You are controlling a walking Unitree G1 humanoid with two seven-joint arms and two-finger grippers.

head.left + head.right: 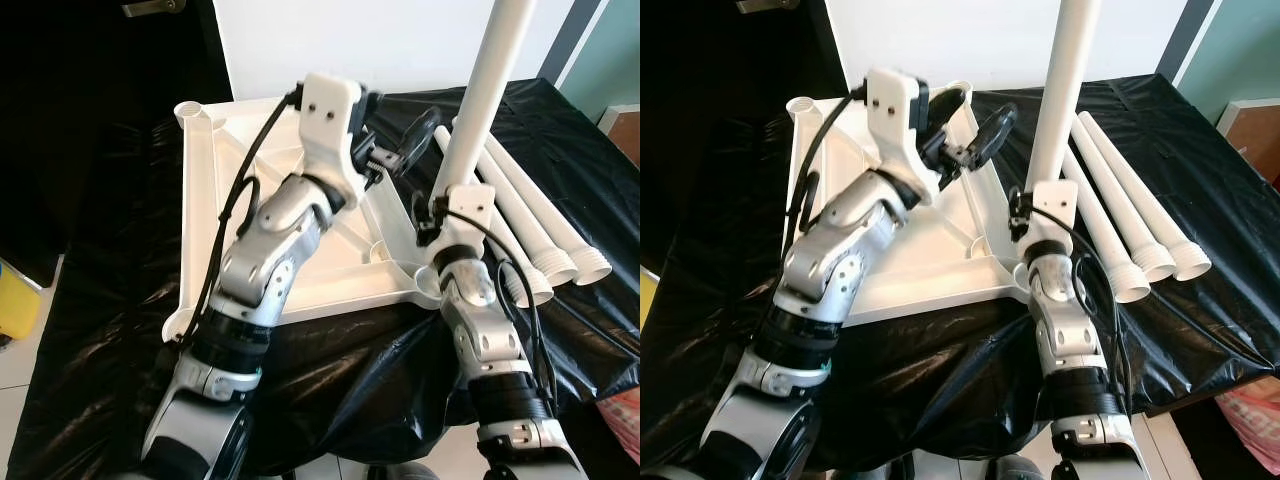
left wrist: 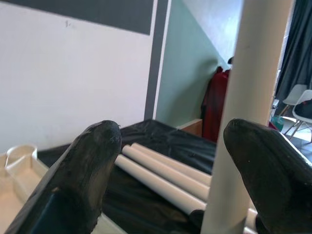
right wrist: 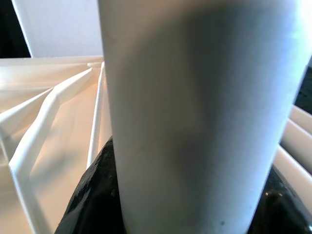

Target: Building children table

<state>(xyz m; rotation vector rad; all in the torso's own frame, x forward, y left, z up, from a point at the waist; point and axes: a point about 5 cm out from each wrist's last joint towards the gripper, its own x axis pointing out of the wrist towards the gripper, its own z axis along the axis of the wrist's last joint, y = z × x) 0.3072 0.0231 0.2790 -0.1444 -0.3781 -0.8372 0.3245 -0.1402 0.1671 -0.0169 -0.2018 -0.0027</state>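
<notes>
The white table top (image 1: 215,200) lies upside down on a black plastic sheet, ribs and corner sockets facing up. One white leg (image 1: 480,90) stands upright at its near right corner socket. My right gripper (image 1: 438,212) is shut on this leg low down, and its black fingers (image 3: 92,195) hug the tube (image 3: 195,107). Above the table top, just left of the upright leg, my left gripper (image 1: 405,140) is open. Between its spread fingertips (image 2: 87,165) nothing is held, and the leg (image 2: 248,97) stands just beyond them. Three loose legs (image 1: 545,220) lie side by side to the right.
The black sheet (image 1: 110,300) covers the whole work surface and hangs over its front edge. A white board (image 1: 400,40) stands behind the table top. A yellow object (image 1: 15,300) sits on the floor at far left, a pink bag (image 1: 625,415) at lower right.
</notes>
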